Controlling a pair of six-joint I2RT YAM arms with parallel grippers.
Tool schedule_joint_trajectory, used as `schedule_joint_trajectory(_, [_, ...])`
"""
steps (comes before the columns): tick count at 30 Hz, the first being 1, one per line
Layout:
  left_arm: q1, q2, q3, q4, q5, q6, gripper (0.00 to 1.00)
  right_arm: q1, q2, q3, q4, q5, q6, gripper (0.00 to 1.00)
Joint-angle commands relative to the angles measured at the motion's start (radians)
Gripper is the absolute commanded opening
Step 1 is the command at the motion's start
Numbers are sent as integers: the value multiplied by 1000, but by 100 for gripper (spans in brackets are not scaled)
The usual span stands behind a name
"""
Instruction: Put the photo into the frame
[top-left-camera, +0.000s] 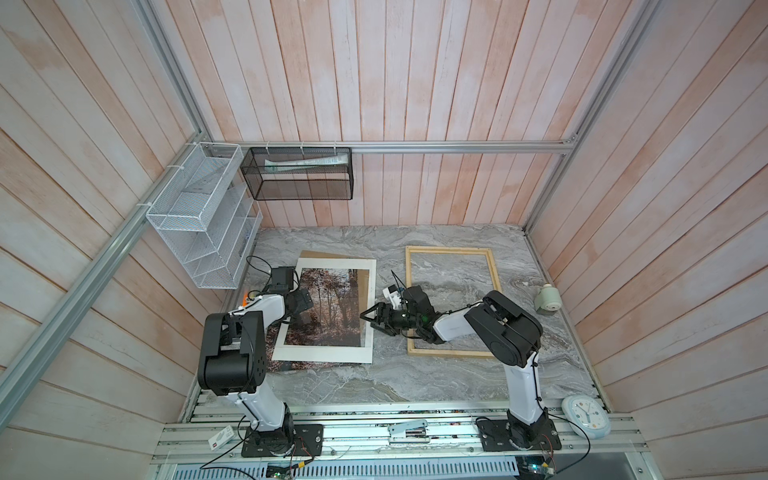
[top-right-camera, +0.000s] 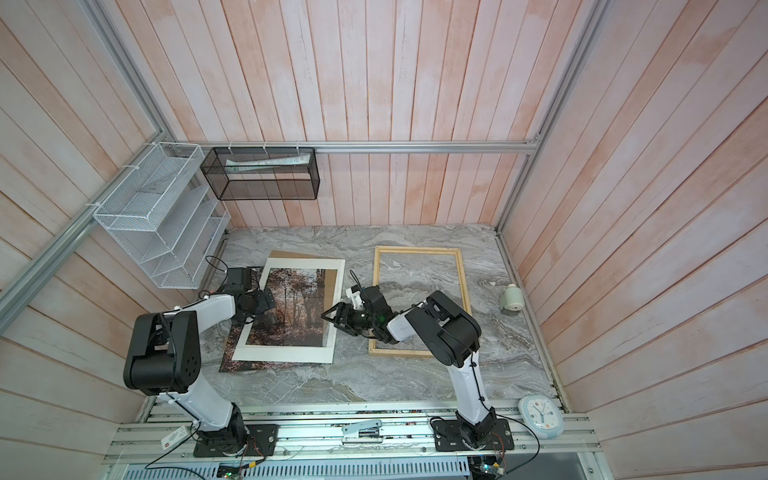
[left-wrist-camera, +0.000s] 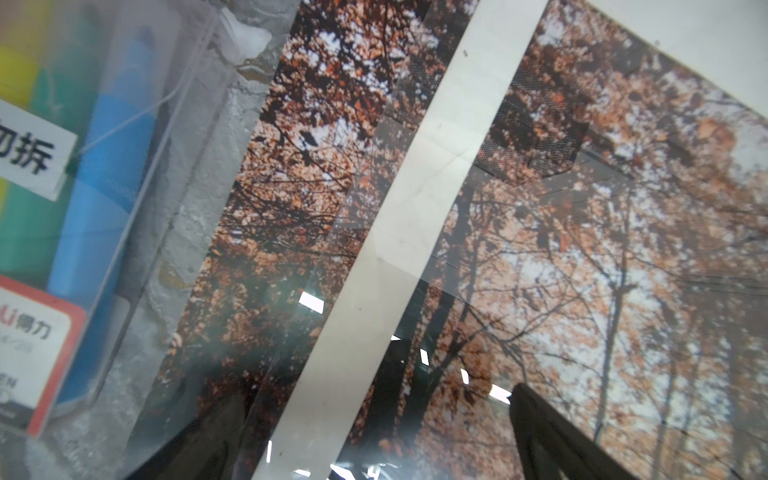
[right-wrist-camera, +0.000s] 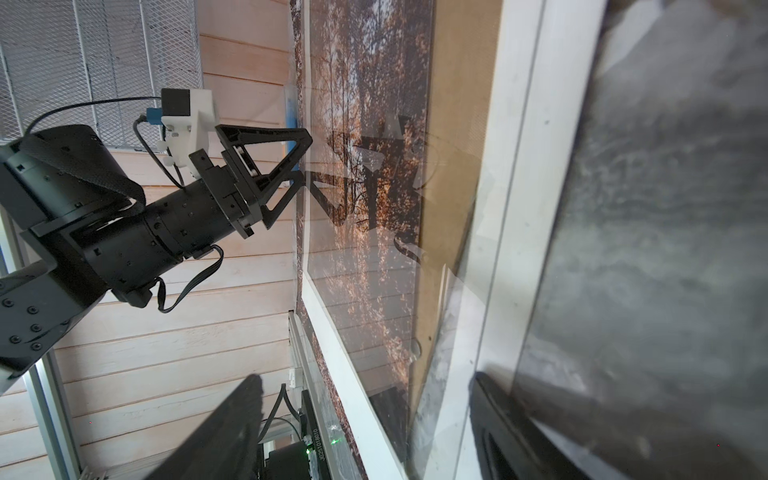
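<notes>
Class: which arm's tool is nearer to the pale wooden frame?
Right. The right tool hangs over the edge of the white mat nearest the frame; the left tool is at the mat's opposite edge, over the photo.

We are seeing a photo showing brown-orange leaves and dark trunks, a mat in plain white, a frame in pale bare wood, a table running with grey marbled veins, walls in washed pink planks, a white mesh basket and a black mesh basket.
</notes>
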Motion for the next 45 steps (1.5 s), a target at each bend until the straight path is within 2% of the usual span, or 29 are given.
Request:
schedule_joint_trajectory(1, [2,-7,-33,0,88,-1,100,7,46,9,-15,9,14,79])
schedule_joint_trajectory(9, [2,-14,-42,15,147,-1,100,-8,51,30,71,-65,37,79])
schedule_joint_trajectory(17, [1,-28,-56,38,204,-1,100,-20,68,92,15,-77,4,74])
schedule_joint_trajectory(28, [2,-39,-65,35,183,0,100,-32,75,122,-64,-102,-66,44])
schedule_joint_trajectory(31, [2,-42,-62,37,179,-4,100,-32,78,130,-83,-105,-79,30])
schedule_joint_trajectory(32, [2,-44,-59,35,179,-4,100,-33,80,136,-91,-107,-85,28])
schedule_joint_trajectory(38, [1,-71,-58,32,180,-7,100,-33,84,158,-117,-110,-105,25])
schedule_joint_trajectory(45, [2,-71,-68,41,188,-7,100,-38,104,205,-167,-101,-141,32])
